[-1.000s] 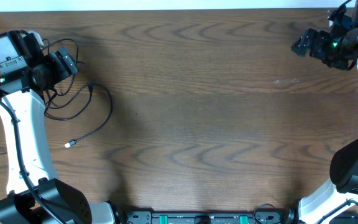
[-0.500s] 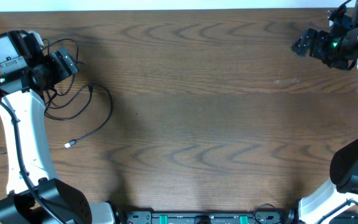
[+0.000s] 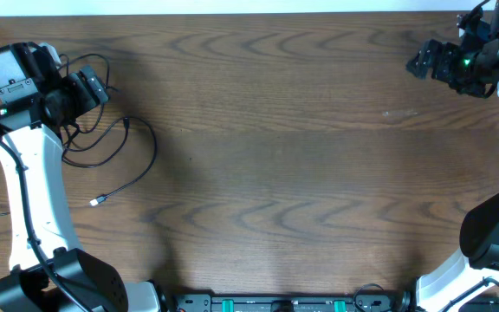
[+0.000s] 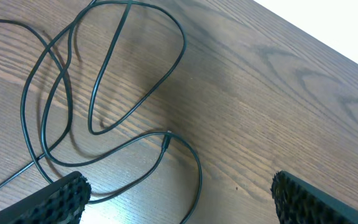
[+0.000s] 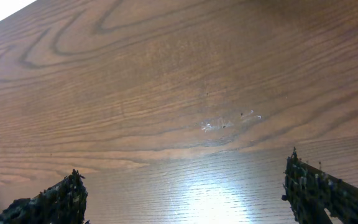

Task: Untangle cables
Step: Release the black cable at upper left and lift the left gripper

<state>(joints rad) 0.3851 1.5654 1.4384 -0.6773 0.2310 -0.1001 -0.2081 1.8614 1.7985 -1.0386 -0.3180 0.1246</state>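
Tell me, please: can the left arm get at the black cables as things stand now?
Probably yes. The open left gripper hovers right over the black cables, which lie loose on the table, nothing covering them.

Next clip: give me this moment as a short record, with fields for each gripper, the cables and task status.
black cables: loose loops crossing one another on the table
plug end: lying free on the wood
left gripper: open, empty, above the loops
right gripper: open, empty, over bare wood at the far right
status: not yet untangled
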